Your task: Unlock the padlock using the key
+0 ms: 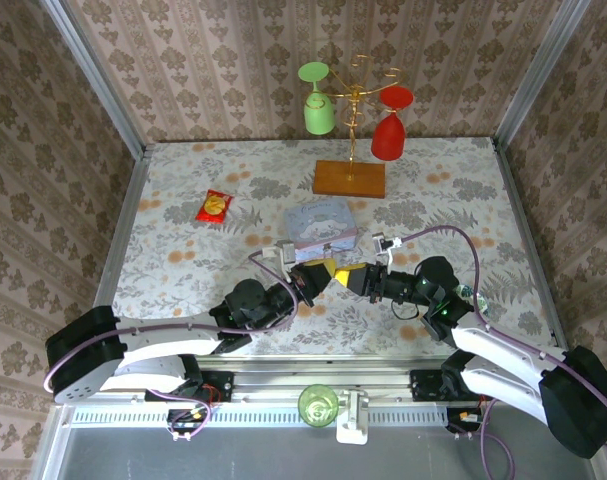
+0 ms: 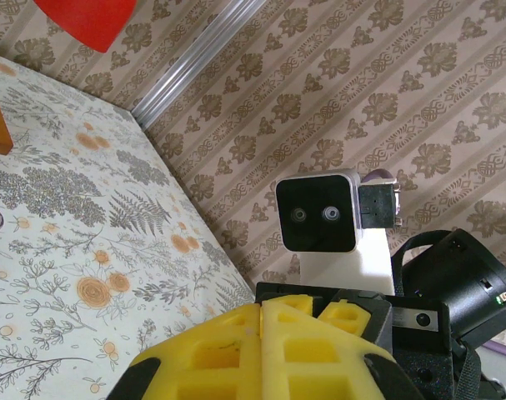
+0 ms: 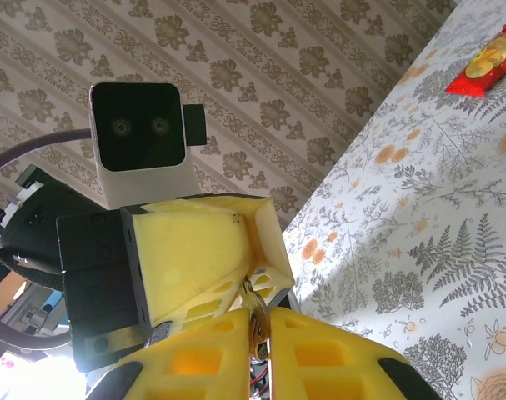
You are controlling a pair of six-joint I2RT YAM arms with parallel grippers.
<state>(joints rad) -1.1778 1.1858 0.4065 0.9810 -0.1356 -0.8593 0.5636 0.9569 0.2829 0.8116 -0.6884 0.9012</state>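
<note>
Over the near middle of the floral surface [image 1: 173,300], the left gripper [image 1: 321,273] and right gripper [image 1: 349,277] meet tip to tip. The left fingers are pressed together. The right fingers are parted around what appears to be the small brass padlock [image 3: 256,323], likely to steady it for the key.

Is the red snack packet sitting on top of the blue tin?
No, the snack packet lies on the flowery table, apart from the blue tin.

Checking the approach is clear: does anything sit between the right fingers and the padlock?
Nothing visible does. The brass piece, seemingly the padlock, hangs below the shut left fingers, right in the narrow gap between the right fingers.
</note>
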